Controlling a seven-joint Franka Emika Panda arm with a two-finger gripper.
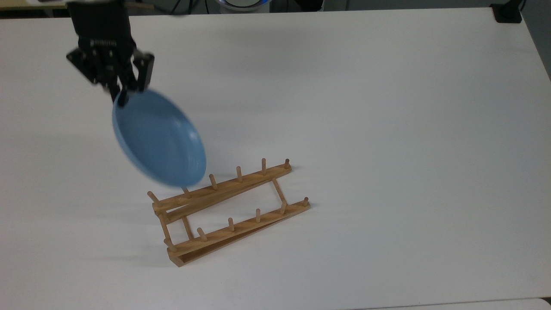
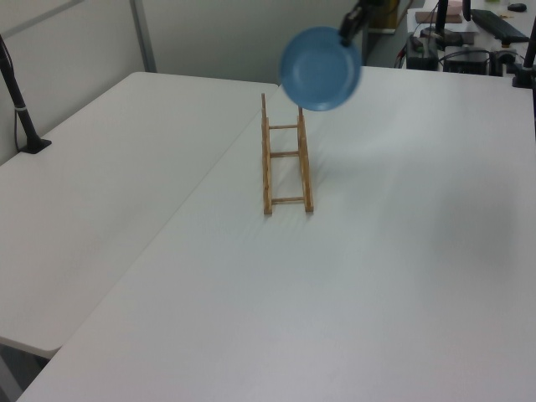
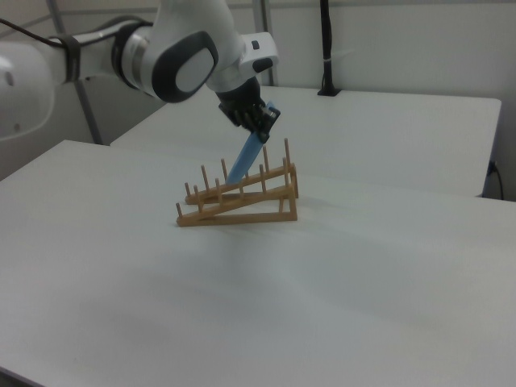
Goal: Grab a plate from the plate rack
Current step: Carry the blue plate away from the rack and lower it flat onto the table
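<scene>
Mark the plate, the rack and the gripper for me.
plate [image 1: 159, 140], top view, middle of its blue face.
plate rack [image 1: 241, 226], top view, near rail.
gripper [image 1: 122, 95], top view, fingertips clamped on the plate's rim.

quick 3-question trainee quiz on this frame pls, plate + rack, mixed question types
1. True or false: the plate still sits between the pegs of the plate rack.
2. What holds the plate? A) the gripper, pinching its rim B) a person's hand C) nothing, it lies on the table
3. Fill in: in the right view, the plate hangs ____ rather than flat.

Key
1. False: it is lifted clear of the rack.
2. A
3. Tilted, edge-on, with its low edge above the rack.
</scene>
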